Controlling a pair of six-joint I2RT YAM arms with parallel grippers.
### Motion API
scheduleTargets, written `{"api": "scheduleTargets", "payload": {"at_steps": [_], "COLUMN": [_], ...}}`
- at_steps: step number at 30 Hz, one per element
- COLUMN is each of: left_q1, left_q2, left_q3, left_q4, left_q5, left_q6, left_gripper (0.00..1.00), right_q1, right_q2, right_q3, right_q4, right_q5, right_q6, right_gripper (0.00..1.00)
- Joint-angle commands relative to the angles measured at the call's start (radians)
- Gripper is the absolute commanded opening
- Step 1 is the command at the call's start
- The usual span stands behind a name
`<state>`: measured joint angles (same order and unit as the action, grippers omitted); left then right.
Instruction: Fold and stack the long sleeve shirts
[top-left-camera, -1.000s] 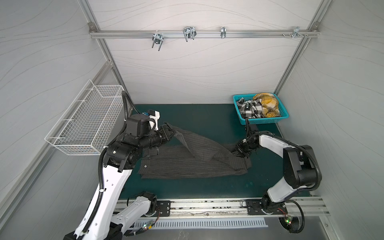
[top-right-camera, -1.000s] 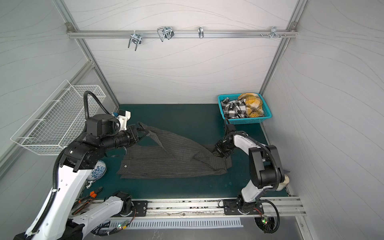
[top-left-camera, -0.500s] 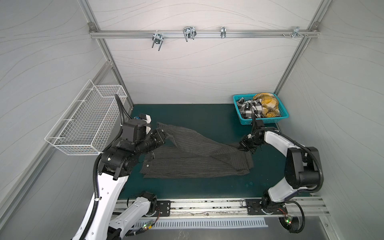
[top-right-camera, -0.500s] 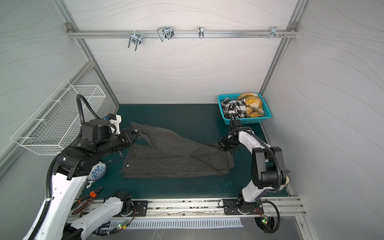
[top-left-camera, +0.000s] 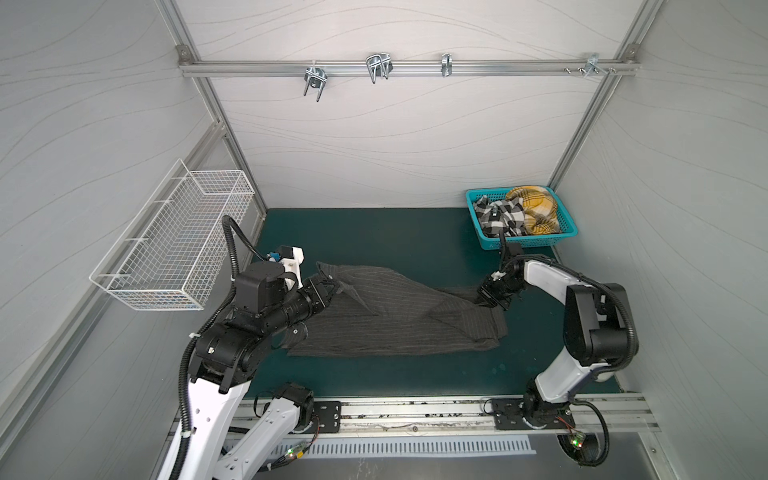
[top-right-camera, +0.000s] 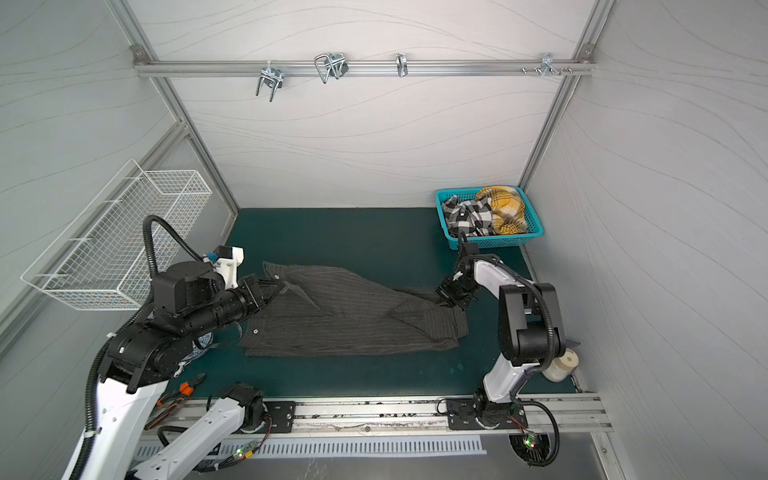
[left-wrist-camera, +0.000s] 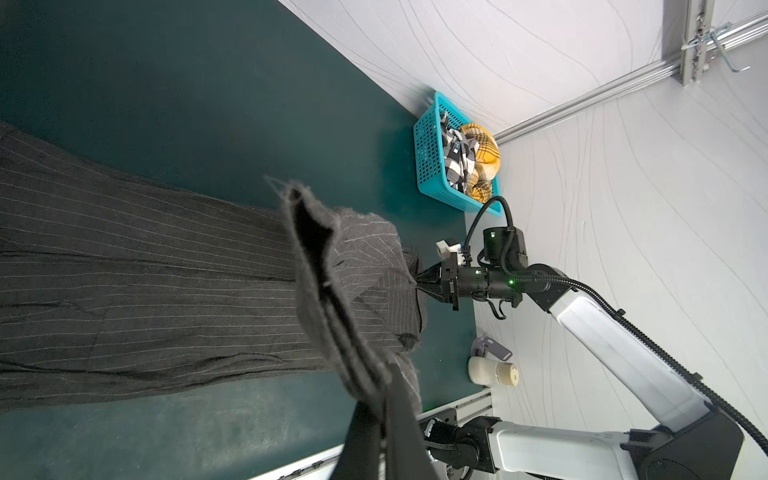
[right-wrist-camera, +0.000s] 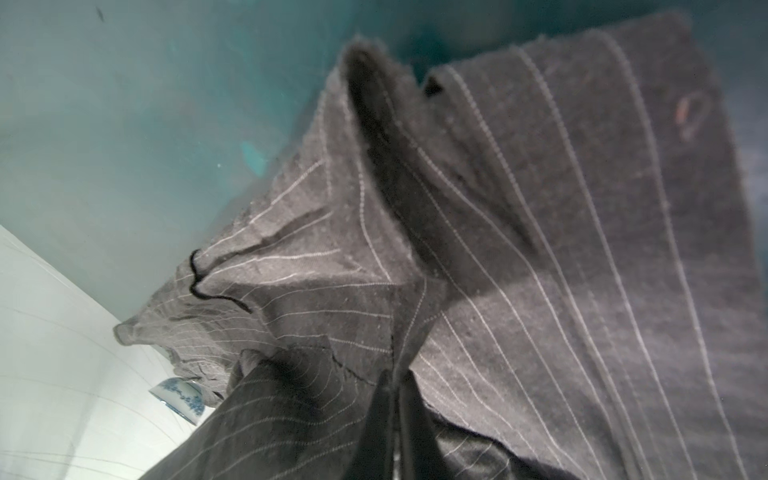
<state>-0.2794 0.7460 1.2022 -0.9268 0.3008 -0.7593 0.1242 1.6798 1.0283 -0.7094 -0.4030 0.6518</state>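
I see the dark charcoal pinstriped button-up shirt (top-left-camera: 395, 324) lying lengthwise on the dark green counter (top-left-camera: 395, 241), between my two arms. It is mostly flat, with a diagonal fold across its middle. My left claw (top-left-camera: 330, 289) is clamped together on the shirt's far left corner, and that edge sits a little off the counter. The left wrist view shows cloth pinched between its fingers (left-wrist-camera: 405, 436). My right claw (top-left-camera: 484, 298) is at the shirt's right end, its tips pinched onto a bunched bit of fabric, which is drawn to a point there. In the far right corner, a teal perforated plastic basket (top-left-camera: 523, 243) holds a crumpled black-and-white plaid shirt (top-left-camera: 496, 216) and, touching it, a crumpled yellow plaid shirt (top-left-camera: 536, 208). A white wire basket (top-left-camera: 174, 249) hangs on the left wall.
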Motion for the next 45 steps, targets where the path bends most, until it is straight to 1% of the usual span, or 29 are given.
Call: {"api": "scheduleTargets", "payload": {"at_steps": [1,2,3,5,8,10,12,14,18,21,24,26,29,31,33,34,36,38,39,42,45], "left_q1": [0.003,0.003,0.003,0.004,0.003,0.003,0.003,0.003,0.003,0.003,0.003,0.005,0.004,0.004,0.003,0.003,0.003,0.004,0.004,0.003,0.003], "left_q2": [-0.017,-0.033,-0.049,-0.065,-0.059,-0.057,-0.059,-0.057,-0.063,-0.067,-0.068,-0.067,-0.067,-0.069,-0.074,-0.076,-0.082,-0.087,-0.093,-0.114,-0.153], "left_q3": [-0.049,-0.07,-0.084,-0.086,-0.056,-0.053,-0.061,-0.061,-0.061,-0.061,-0.068,-0.078,-0.086,-0.087,-0.085,-0.087,-0.089,-0.091,-0.093,-0.113,-0.139], "left_q4": [0.072,0.1,0.122,0.14,0.137,0.154,0.179,0.178,0.172,0.172,0.184,0.193,0.198,0.193,0.174,0.166,0.141,0.098,0.079,0.044,0.07], "left_q5": [0.052,0.067,0.075,0.086,0.101,0.126,0.143,0.153,0.168,0.167,0.168,0.17,0.173,0.171,0.155,0.149,0.125,0.07,0.04,-0.022,-0.012], "left_q6": [-0.023,-0.03,-0.035,-0.033,-0.02,-0.024,-0.029,-0.026,-0.011,-0.007,-0.012,-0.02,-0.023,-0.017,-0.003,0.004,0.026,0.055,0.066,0.074,0.045], "left_gripper": [0.0,0.0,0.0,0.0,0.0,0.0,0.0,0.0,0.0,0.0,0.0,0.0,0.0,0.0,0.0,0.0,0.0,0.0,0.0,0.0,0.0], "right_q1": [0.011,0.015,0.016,0.018,0.051,0.091,0.11,0.113,0.113,0.115,0.132,0.149,0.172,0.183,0.184,0.182,0.178,0.174,0.166,0.137,0.089], "right_q2": [-0.065,-0.103,-0.142,-0.221,-0.338,-0.379,-0.382,-0.362,-0.308,-0.273,-0.239,-0.233,-0.24,-0.221,-0.194,-0.188,-0.194,-0.215,-0.235,-0.312,-0.384], "right_q3": [-0.029,-0.049,-0.074,-0.126,-0.216,-0.239,-0.242,-0.222,-0.167,-0.163,-0.165,-0.172,-0.202,-0.188,-0.165,-0.157,-0.147,-0.146,-0.151,-0.195,-0.229], "right_q4": [-0.007,-0.011,-0.013,-0.01,0.046,0.084,0.127,0.152,0.168,0.189,0.182,0.178,0.223,0.221,0.21,0.204,0.186,0.158,0.143,0.118,0.081], "right_q5": [0.003,0.021,0.027,0.028,-0.02,-0.027,-0.039,-0.032,-0.002,0.006,0.01,0.016,0.015,0.029,0.03,0.033,0.042,0.052,0.054,0.048,0.024], "right_q6": [0.002,0.014,0.028,0.073,0.19,0.267,0.338,0.379,0.436,0.484,0.502,0.518,0.566,0.567,0.555,0.551,0.54,0.516,0.502,0.473,0.42], "right_gripper": [0.45,0.5,0.58,0.64,0.75,0.77,0.75,0.72,0.67,0.64,0.59,0.58,0.59,0.52,0.4,0.33,0.14,0.02,0.0,0.0,0.0]}}
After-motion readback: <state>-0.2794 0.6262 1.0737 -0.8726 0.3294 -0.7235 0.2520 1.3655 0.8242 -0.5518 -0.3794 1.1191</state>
